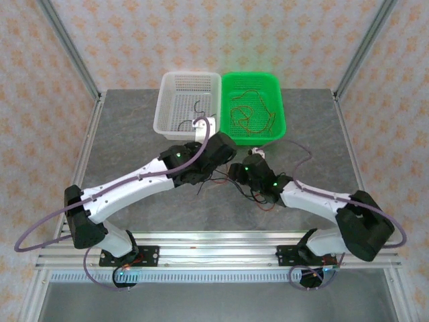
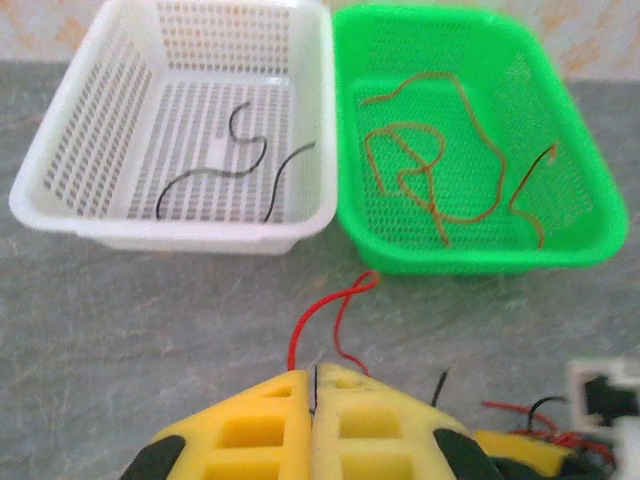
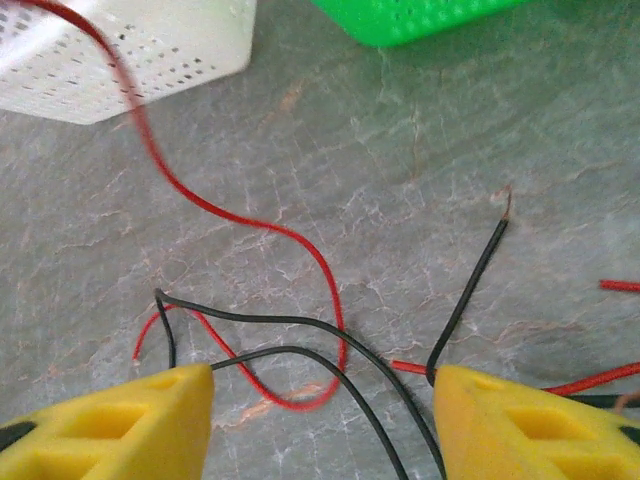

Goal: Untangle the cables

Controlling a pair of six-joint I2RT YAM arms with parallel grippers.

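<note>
Since cables [image 3: 338, 335] look hair-thin, limp, springy — left jaws clenched on red cable [image 2: 336, 318], right jaws released astride the others — pinch one strand near its free end.

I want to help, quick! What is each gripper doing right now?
Left gripper: closed, pinching a red cable.
Right gripper: open, holding nothing, black cable lying loose below.

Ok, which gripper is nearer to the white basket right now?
Left. The left gripper sits in front of the white basket, shut on a red cable; the right gripper is further right, over loose cables, nearer the green basket.
</note>
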